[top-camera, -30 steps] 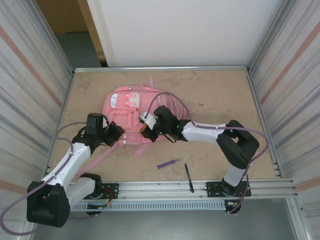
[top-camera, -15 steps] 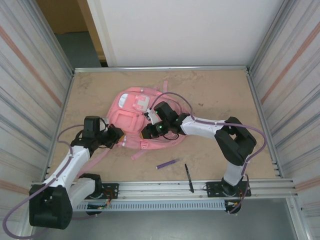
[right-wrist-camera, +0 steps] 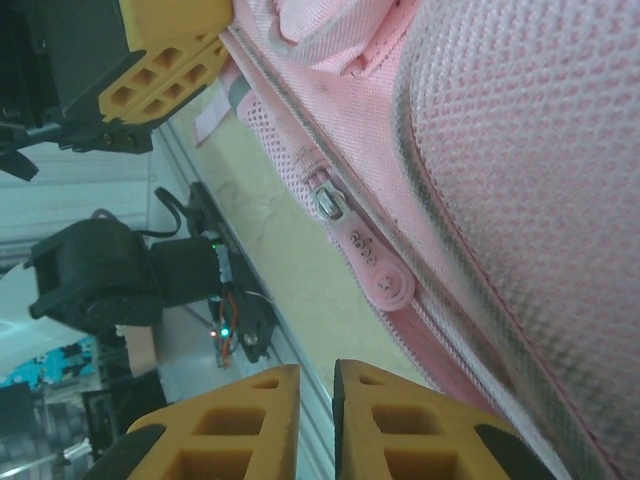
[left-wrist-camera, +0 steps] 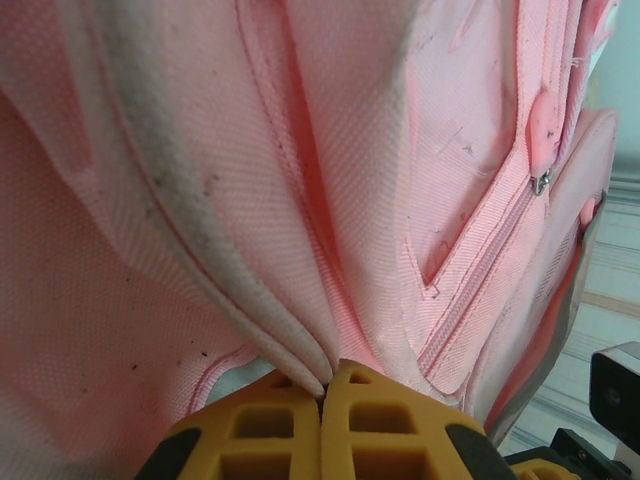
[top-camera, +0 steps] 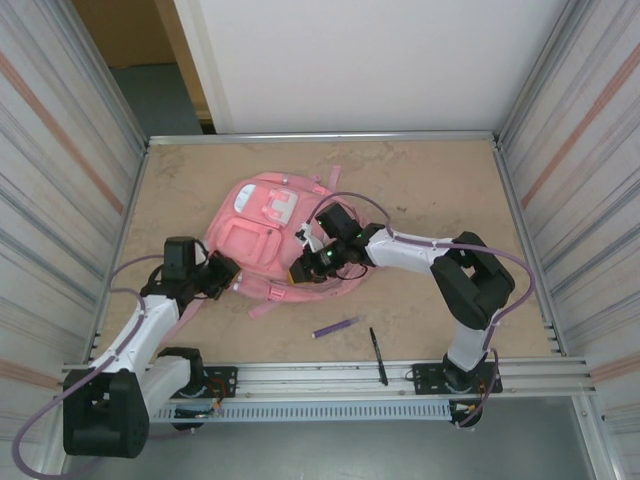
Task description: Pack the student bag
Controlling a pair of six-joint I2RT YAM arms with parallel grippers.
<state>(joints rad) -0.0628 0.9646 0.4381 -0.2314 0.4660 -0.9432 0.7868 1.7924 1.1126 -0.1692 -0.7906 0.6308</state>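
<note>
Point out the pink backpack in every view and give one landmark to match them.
Top view: the backpack lies left of centre on the table.
Left wrist view: its fabric spans the picture above the left gripper.
Right wrist view: it crosses the upper right.
Shared landmark: the left gripper shut on the bag's edge: bottom centre in its own view, top left in the right wrist view, at the bag's near-left corner from above.

The student bag (left-wrist-camera: 300,180) is cropped by left-wrist edges.
</note>
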